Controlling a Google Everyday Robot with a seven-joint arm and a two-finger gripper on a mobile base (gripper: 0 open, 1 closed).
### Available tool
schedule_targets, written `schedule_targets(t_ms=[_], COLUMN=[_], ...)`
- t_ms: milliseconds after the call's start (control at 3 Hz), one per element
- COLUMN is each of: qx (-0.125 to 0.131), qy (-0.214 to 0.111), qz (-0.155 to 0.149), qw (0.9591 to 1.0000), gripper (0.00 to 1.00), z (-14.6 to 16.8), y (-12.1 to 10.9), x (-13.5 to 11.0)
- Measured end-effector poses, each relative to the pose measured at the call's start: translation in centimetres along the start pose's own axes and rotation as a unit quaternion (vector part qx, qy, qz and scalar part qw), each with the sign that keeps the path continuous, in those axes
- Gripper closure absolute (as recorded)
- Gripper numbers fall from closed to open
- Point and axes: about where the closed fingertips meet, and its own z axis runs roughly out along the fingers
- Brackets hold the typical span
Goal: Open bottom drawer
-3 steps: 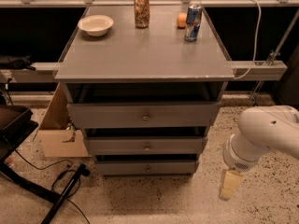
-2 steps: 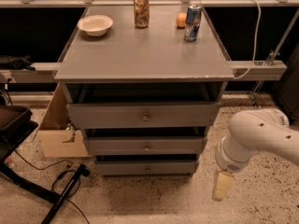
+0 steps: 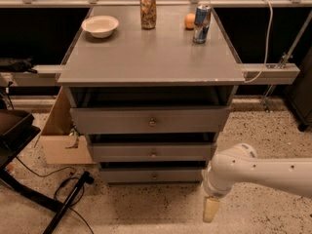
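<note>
The task has not really started, as far as I can see. The bottom drawer (image 3: 131, 175) sits low in the centre of the frame, under the other two drawer fronts of the cabinet (image 3: 146, 57), and it looks pushed in, with no sign of being drawn out toward me. Its knob (image 3: 154, 176) is bare, with nothing on it.

What is left, by my reckoning, is the whole job: get onto that knob, take hold, and pull the drawer out.

My gripper (image 3: 211, 209) is in the lower part of the frame, right of centre, hanging off the white arm (image 3: 263, 172) that comes in from the right edge. It points down at the speckled floor (image 3: 146, 213). It is below the drawer's right end and just off to the side, clear of the front panel and well apart from the knob. I see nothing held in it and it is touching neither the cabinet nor the drawer. It is fully open.
</note>
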Motion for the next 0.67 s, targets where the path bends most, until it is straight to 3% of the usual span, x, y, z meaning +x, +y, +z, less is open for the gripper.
schedule_targets(t_ms=[667], qx=[0.003], qy=[0.029], qz=[-0.013], qw=[0.9995], gripper=[0.0], z=[9.9], y=[-2.7], x=[-0.1])
